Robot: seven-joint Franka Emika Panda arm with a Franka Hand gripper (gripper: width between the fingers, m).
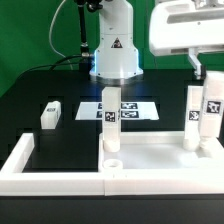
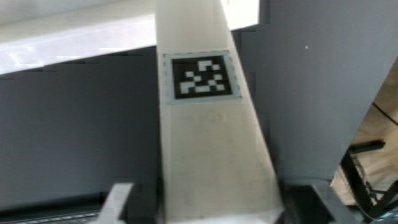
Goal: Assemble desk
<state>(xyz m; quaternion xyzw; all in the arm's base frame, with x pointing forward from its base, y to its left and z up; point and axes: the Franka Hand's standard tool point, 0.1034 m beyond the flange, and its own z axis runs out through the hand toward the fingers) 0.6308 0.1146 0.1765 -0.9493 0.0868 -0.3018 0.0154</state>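
Wrist view: the gripper [image 2: 214, 205] is clamping the held leg [image 2: 206, 150], white and tagged, between both fingers. Exterior view: the desk panel [image 1: 160, 168] is lying on the black table [image 1: 70, 140]. The upright leg [image 1: 110, 115] is standing at the panel's edge on the exterior view's left, and the loose leg [image 1: 51, 113] is lying well apart.
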